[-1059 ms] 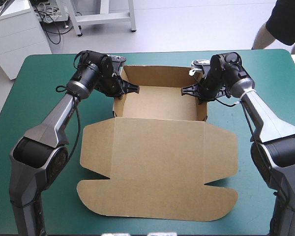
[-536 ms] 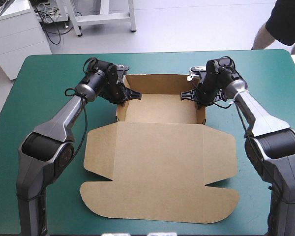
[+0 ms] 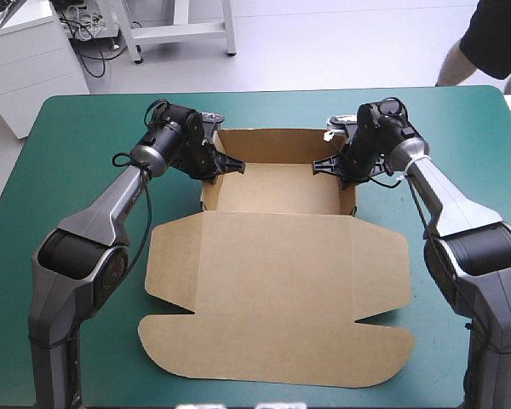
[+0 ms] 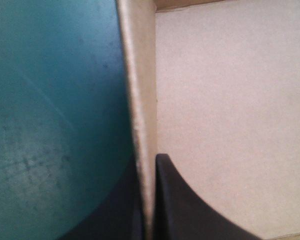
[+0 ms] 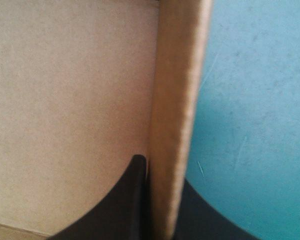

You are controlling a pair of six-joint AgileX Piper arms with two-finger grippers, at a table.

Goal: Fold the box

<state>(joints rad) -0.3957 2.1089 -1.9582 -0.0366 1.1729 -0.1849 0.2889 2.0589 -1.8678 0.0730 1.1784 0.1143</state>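
I count one brown cut-board box [image 3: 272,281], one teal-green table cover [image 3: 68,136], and two black fin-fingered grippers: my left gripper [image 3: 224,164] and my right gripper [image 3: 330,162], each with one box wall between its fingers.

Matt brown board box [image 3: 272,281], faintly grainy; teal-green cover [image 3: 60,145], smooth, lightly scuffed

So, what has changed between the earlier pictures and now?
From the first picture to the next, both arms shifted and the left tool and right tool, each shut on a side wall of the box, seem to have brought its tray part slightly down. Since then nothing moved. No grip changed; the lid stays flat.
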